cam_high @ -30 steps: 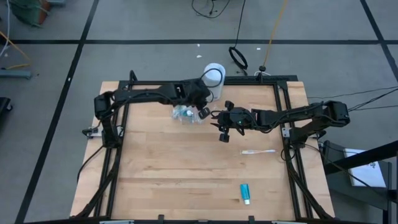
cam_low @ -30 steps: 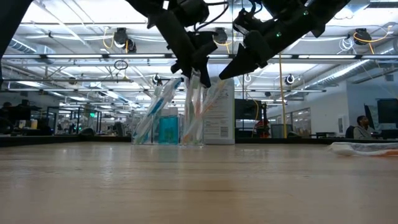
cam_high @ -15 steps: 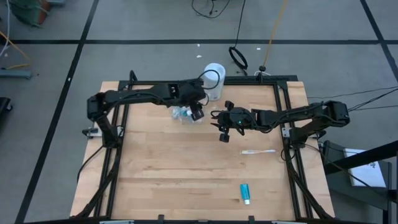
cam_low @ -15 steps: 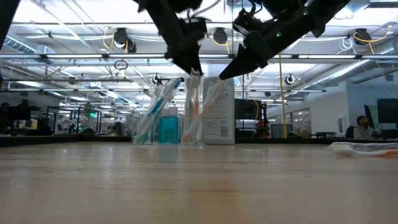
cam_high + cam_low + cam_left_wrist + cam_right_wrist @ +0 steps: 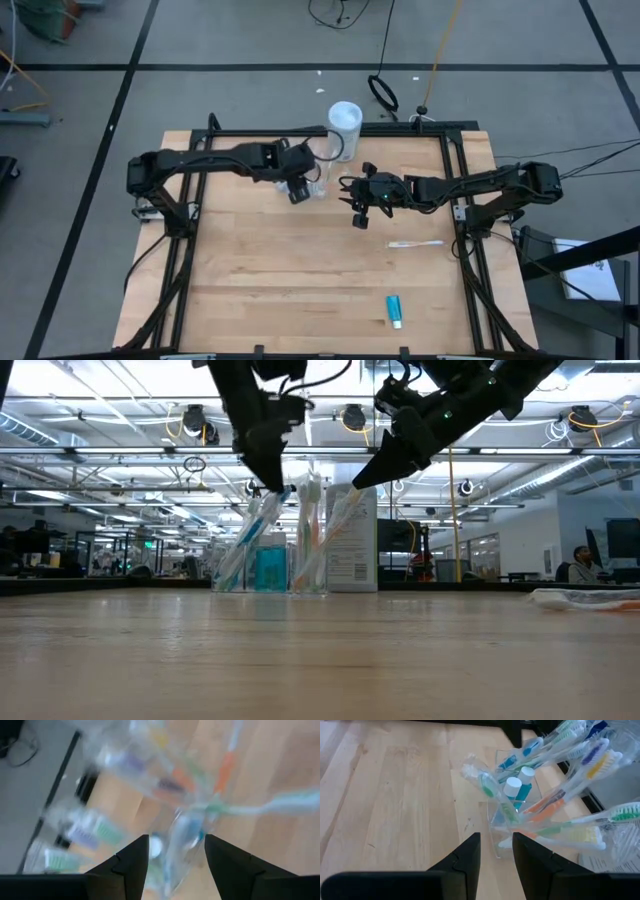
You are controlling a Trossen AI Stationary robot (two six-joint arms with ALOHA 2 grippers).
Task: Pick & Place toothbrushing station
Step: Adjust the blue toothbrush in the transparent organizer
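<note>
The toothbrushing station (image 5: 318,186) is a small clear plastic holder that stands on its base at the far middle of the table. Several toothbrushes and a blue bottle stick up out of it (image 5: 290,550) (image 5: 520,815). My left gripper (image 5: 297,192) hangs open just left of its top, and the holder shows blurred beyond the fingers (image 5: 176,840). My right gripper (image 5: 357,214) hovers to the station's right, above the table. Its fingers stand apart with nothing between them (image 5: 496,837).
A white cylindrical tub (image 5: 345,120) stands just behind the station at the table's far edge. A wrapped toothbrush (image 5: 415,243) lies on the right of the table. A blue toothpaste tube (image 5: 395,311) lies near the front edge. The left and near parts of the table are bare wood.
My left gripper has drawn back from above the station toward the table's left edge. The toothbrush it was over stays standing in the holder. The station has not moved.
</note>
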